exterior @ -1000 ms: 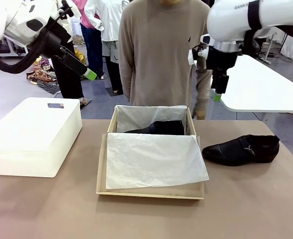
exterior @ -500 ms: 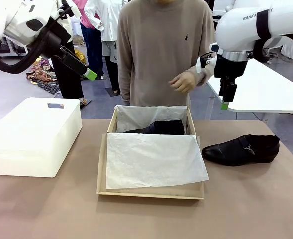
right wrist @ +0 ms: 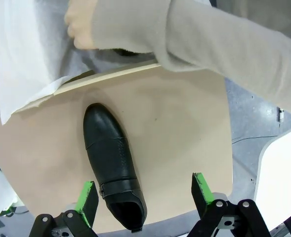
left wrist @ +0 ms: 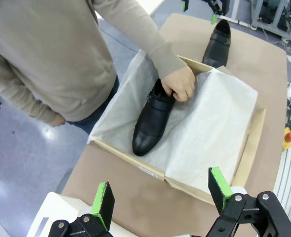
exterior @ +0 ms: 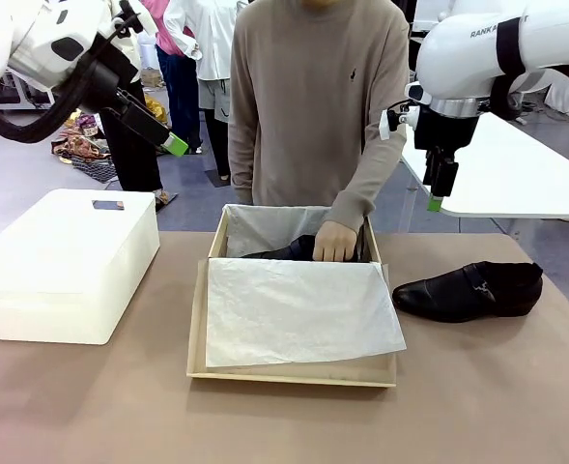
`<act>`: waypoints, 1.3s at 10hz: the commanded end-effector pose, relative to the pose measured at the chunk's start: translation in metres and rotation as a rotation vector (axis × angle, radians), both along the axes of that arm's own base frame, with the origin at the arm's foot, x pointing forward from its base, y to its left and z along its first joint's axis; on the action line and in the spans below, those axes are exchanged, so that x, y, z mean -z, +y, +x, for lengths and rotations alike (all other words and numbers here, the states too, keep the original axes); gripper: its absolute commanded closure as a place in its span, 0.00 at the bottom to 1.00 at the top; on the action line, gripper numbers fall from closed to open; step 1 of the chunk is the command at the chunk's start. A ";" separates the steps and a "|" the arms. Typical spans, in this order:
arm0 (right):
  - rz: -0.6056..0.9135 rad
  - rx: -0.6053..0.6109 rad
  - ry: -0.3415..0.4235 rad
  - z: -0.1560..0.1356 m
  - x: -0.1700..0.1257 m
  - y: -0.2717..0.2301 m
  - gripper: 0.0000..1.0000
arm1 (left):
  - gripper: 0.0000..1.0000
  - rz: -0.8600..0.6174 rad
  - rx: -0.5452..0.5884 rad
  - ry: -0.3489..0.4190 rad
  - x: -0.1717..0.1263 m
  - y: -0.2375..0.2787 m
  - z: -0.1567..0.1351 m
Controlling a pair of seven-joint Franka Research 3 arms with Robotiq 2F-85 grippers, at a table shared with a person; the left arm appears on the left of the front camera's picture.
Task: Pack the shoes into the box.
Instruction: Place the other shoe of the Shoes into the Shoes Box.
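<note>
The tan cardboard box (exterior: 198,329) sits mid-table, lined with white tissue paper (exterior: 298,309). One black shoe (left wrist: 153,118) lies at the box's far end, and a person's hand (exterior: 334,242) rests on its heel. The other black shoe (exterior: 469,290) lies on the table to the right of the box, also seen as the shoe (right wrist: 110,163) below my right gripper. My left gripper (exterior: 168,140) hangs high over the far left, open and empty. My right gripper (exterior: 435,188) hovers above the far right, open and empty, its green pads (right wrist: 89,195) showing.
A large white plastic bin (exterior: 67,261) with a closed lid stands at the table's left. A white table (exterior: 516,174) lies beyond the far right edge. The person stands at the far side, leaning over the box.
The person's hand has come down into the box, onto the shoe. My right gripper shifted right, then held still; the left arm has not moved.
</note>
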State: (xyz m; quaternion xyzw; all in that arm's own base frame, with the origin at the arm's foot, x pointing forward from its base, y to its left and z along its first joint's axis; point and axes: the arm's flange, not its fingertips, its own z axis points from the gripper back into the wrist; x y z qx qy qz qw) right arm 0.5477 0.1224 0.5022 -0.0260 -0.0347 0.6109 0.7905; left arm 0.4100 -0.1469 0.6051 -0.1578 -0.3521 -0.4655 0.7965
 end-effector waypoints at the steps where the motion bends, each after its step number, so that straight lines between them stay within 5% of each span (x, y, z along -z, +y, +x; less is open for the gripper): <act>1: -0.006 -0.002 -0.005 0.001 -0.002 -0.001 0.00 | 0.00 -0.018 0.023 -0.007 0.000 0.003 0.001; 13: 0.017 -0.063 -0.067 -0.045 0.040 -0.123 0.00 | 0.00 -0.018 0.023 -0.007 0.000 0.003 0.001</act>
